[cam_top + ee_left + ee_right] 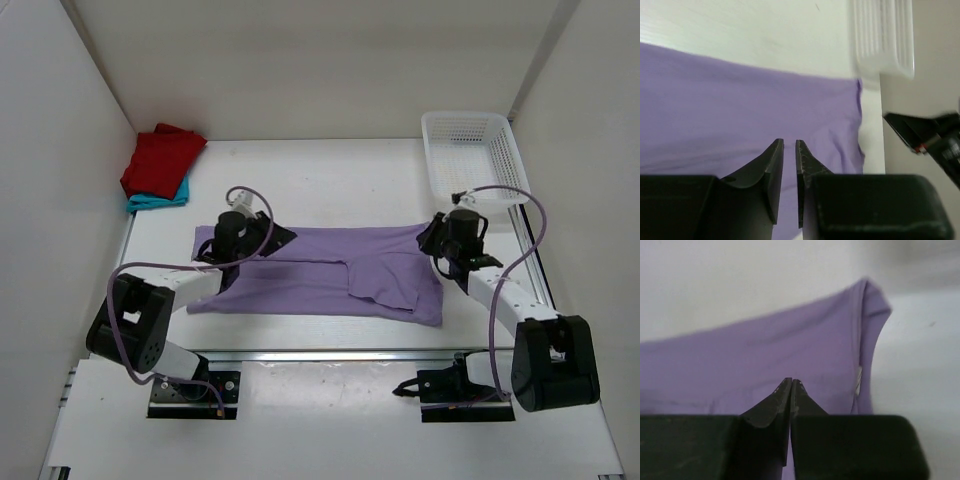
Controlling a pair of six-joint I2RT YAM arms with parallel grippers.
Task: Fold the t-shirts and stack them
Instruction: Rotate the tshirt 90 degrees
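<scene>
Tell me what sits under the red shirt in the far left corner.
The teal shirt lies under the red shirt; only its near edge peeks out. The rest is covered, so its folding cannot be seen.

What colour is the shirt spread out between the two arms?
The spread shirt is pale lilac purple, plain with no pattern. It shows best in the top external view.
</scene>
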